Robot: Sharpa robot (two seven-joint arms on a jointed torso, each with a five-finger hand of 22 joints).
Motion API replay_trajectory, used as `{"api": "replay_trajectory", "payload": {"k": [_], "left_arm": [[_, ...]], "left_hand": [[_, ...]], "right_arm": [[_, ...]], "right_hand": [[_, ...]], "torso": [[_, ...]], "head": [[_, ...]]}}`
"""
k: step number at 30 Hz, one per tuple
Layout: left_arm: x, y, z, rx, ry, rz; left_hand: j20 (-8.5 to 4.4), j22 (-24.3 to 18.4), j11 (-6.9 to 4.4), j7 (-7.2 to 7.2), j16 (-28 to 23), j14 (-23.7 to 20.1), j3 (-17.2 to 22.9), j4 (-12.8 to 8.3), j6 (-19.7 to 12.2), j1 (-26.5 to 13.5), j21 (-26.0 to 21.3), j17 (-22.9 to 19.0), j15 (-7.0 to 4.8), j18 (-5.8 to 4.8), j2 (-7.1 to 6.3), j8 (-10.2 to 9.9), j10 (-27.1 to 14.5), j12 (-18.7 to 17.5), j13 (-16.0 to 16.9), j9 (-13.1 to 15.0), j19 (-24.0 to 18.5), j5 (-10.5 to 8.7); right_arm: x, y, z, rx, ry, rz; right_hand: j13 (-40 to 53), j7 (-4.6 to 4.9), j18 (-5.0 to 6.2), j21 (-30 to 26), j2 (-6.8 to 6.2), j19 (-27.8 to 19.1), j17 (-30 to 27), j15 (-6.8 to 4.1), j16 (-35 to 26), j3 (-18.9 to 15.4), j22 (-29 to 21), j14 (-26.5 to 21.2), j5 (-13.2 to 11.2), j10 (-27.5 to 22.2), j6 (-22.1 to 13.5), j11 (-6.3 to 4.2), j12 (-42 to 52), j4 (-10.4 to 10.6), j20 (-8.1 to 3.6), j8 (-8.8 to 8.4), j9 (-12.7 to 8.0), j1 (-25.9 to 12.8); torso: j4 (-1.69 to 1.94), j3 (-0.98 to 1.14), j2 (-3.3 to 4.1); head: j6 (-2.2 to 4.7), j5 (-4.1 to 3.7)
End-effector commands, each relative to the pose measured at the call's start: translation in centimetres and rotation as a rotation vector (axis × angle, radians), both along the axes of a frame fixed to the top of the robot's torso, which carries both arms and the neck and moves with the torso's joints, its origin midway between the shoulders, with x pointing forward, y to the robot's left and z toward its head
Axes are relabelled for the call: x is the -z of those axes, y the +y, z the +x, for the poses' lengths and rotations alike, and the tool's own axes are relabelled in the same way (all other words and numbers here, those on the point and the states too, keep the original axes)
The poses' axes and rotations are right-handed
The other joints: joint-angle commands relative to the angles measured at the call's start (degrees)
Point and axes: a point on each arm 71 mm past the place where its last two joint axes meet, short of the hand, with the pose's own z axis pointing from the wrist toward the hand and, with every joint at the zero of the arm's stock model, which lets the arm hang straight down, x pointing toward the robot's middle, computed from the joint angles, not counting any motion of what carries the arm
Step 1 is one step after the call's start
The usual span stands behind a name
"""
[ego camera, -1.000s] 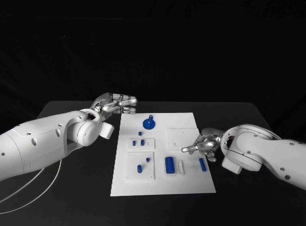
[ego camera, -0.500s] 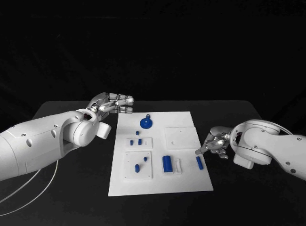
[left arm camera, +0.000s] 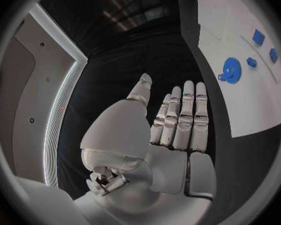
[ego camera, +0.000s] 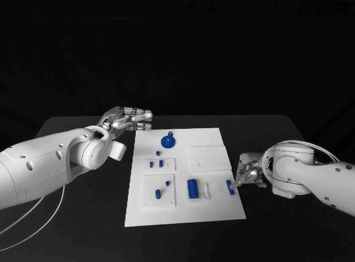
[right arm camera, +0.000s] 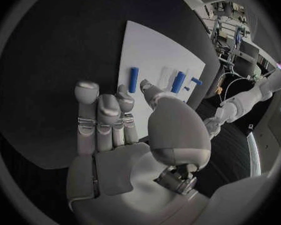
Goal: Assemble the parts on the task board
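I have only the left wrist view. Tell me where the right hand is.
Observer: The right hand is at the right edge of the task board, beside a slim blue bar.
Operator: Say whether it holds that bar.
Observer: It does not. In the right wrist view the bar lies flat on the board just past the fingertips, and the palm is empty. I cannot tell whether a fingertip touches it.
Operator: Name what lies next to the bar.
Observer: A thicker blue block lies further in on the board.
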Motion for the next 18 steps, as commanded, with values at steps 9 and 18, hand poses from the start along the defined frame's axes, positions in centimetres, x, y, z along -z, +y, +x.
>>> {"api": "replay_trajectory", "payload": {"k": [9,18], "left_arm": [[-0.1,-0.1,-0.1,0.014,-0.001,-0.012],[-0.1,-0.1,-0.1,0.015,0.000,-0.010]], "left_hand": [[0.09,-0.1,0.06,0.07,-0.2,-0.5,0.0,0.2,-0.3,0.0,0.1,0.0,-0.01,0.06,-0.41,-0.3,-0.5,0.2,0.1,-0.1,-0.1,-0.25],[0.13,-0.1,0.08,0.08,-0.2,-0.6,0.0,0.3,-0.3,-0.1,0.0,0.0,0.02,0.07,-0.39,-0.2,-0.6,0.2,0.1,-0.1,-0.2,-0.27]], "right_arm": [[1.3,0.7,-0.3,-0.003,0.003,-0.098],[2.0,1.0,-0.1,-0.010,-0.024,-0.133]], "right_hand": [[-0.1,0.03,-0.69,0.3,0.52,2.7,0.3,0.21,0.5,0.0,0.2,0.1,0.1,0.5,0.6,-0.06,-0.1,-0.5,0.36,0.12,0.3,-0.8],[-0.2,-0.03,-0.72,0.2,1.27,2.7,0.2,0.18,0.5,0.8,0.3,0.0,0.4,0.5,0.6,-0.11,-0.1,-0.9,0.33,0.10,0.4,-0.8]], "torso": [[0.04,-0.01,0.00],[0.04,-0.06,-0.02]], "head": [[-0.26,0.05],[-0.23,0.16]]}}
